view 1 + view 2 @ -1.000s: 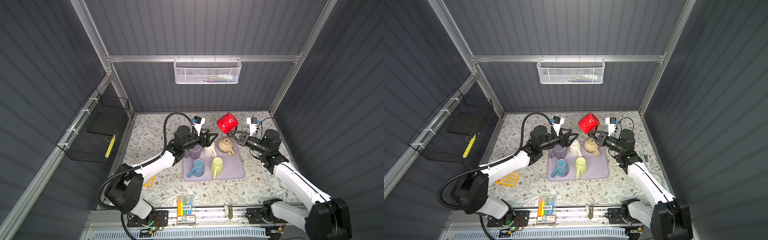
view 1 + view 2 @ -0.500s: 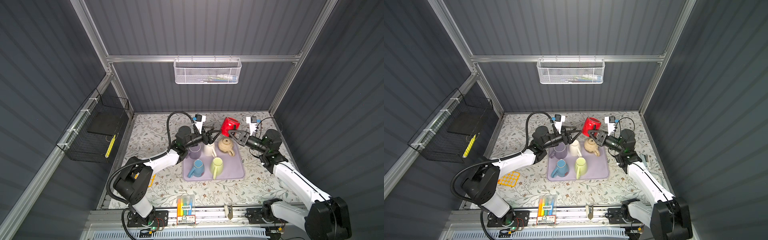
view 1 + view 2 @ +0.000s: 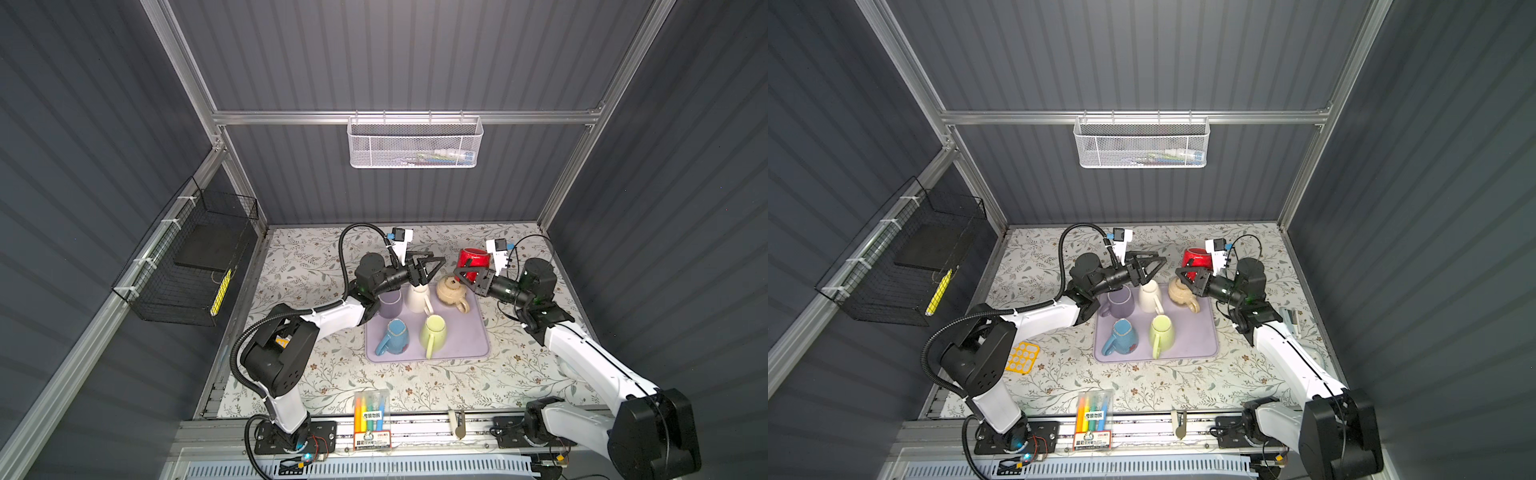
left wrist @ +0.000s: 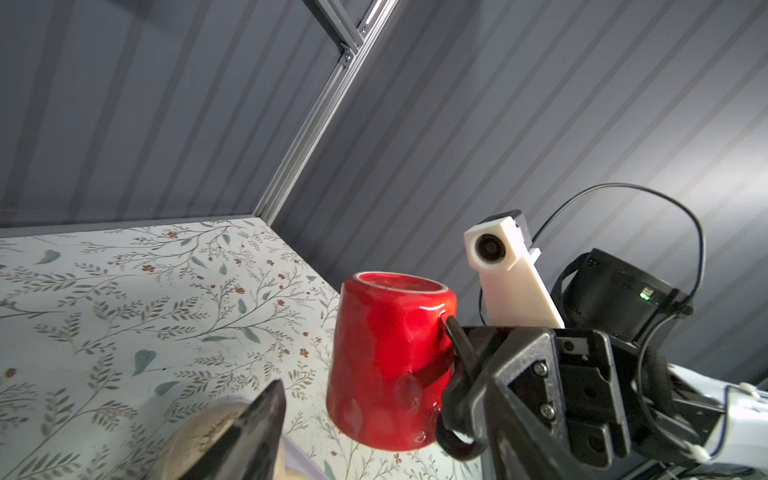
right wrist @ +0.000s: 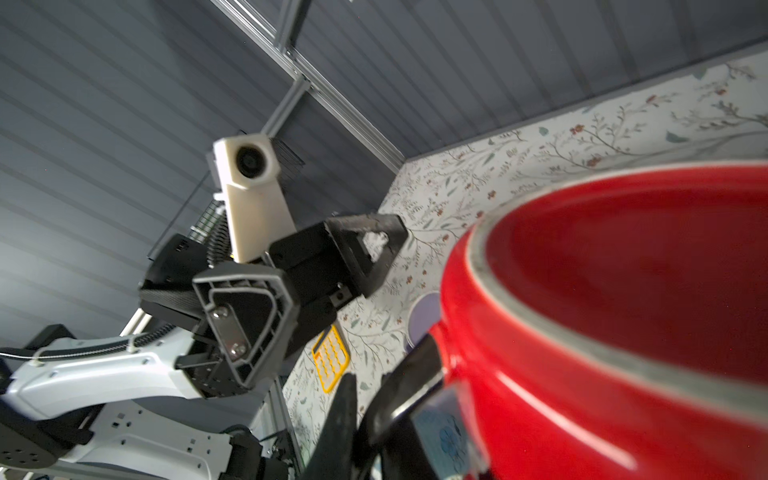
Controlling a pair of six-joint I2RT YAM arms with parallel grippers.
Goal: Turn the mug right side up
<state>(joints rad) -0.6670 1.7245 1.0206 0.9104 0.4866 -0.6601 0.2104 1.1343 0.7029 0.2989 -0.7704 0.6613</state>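
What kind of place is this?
Probably a robotics test cell, not a home: an aluminium frame with dark wall panels encloses the table, and a left arm and right arm work over a tray of mugs.

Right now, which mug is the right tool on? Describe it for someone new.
Find the purple tray mid-table. Just past its far right corner, the right tool grips a mug by the handle, base up. Only this one is red and off the tray.

The mug (image 3: pixel 473 259) hangs behind the tray (image 3: pixel 469 345); marker pack (image 3: pixel 372 409) lies before it; stencil (image 3: pixel 1022 356) left.
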